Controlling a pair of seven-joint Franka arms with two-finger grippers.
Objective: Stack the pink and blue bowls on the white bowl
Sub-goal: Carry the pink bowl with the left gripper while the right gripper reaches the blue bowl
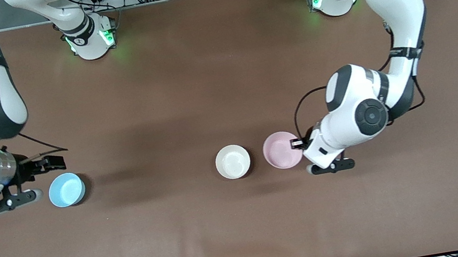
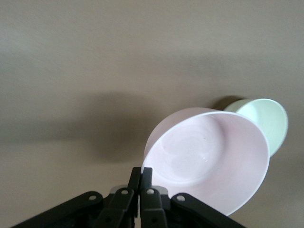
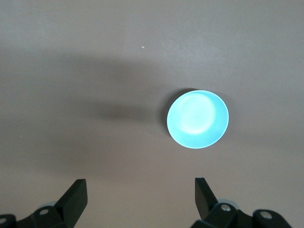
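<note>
The white bowl [image 1: 232, 161] sits on the brown bench [image 1: 245, 228], and serves as the landmark. Just beside it, toward the left arm's end, the pink bowl [image 1: 281, 150] is held at its rim by the left gripper [image 1: 297, 143], jaws clamped tight on it. Well apart toward the right arm's end rests the blue bowl [image 1: 66, 189]; the right gripper [image 1: 44, 175] hangs beside it, jaws spread wide and holding nothing.
</note>
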